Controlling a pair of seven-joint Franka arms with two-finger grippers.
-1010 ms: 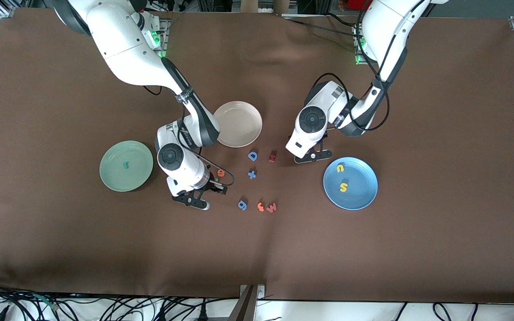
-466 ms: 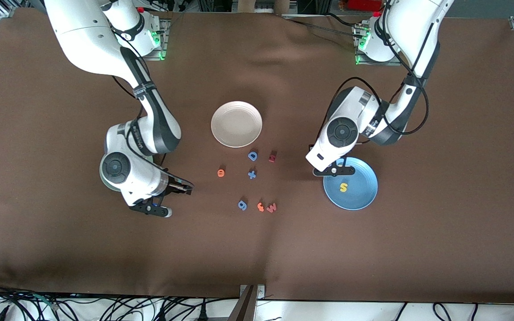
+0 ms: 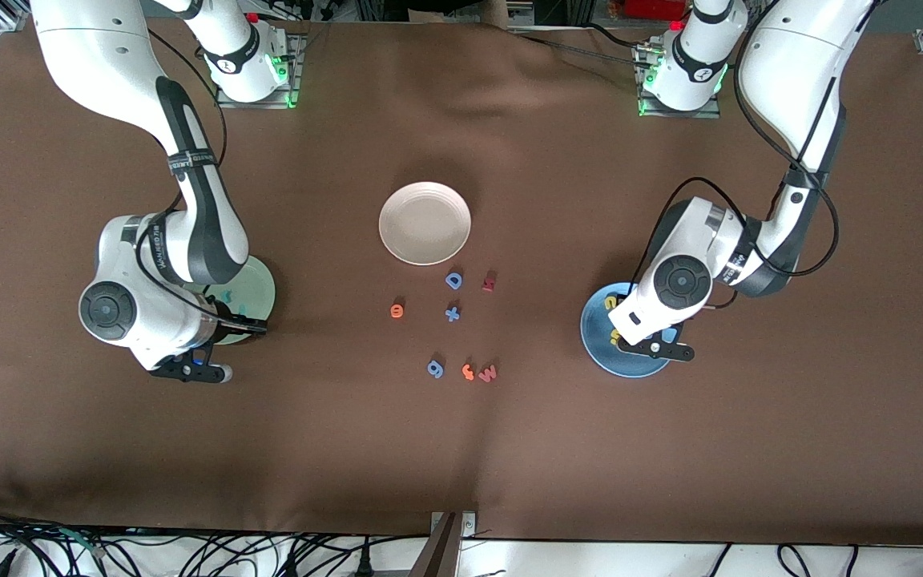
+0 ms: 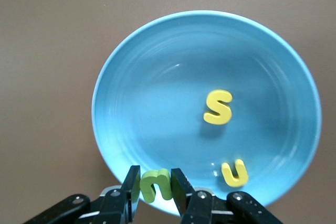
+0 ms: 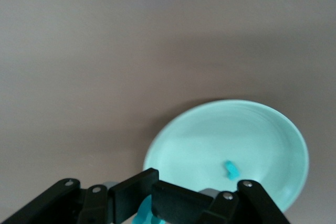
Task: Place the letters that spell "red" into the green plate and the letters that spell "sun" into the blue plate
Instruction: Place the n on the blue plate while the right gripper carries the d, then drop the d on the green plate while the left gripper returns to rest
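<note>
Olive "n" [image 4: 156,184] is clamped in left gripper [image 4: 156,191] directly over blue plate [image 4: 157,77]; right gripper [image 5: 152,203], clamped on a teal letter [image 5: 144,214], is held over green plate [image 5: 252,135].

Olive "n" [image 4: 155,184] held over blue plate [image 4: 157,66]; orange "e" [image 3: 397,309] on cloth.

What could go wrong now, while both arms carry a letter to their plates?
1. The left hand grips the green n over the rim of the blue plate; released here, it may fall outside.
2. The right hand pinches a teal letter that is barely visible near the green plate edge; it may miss too.
</note>
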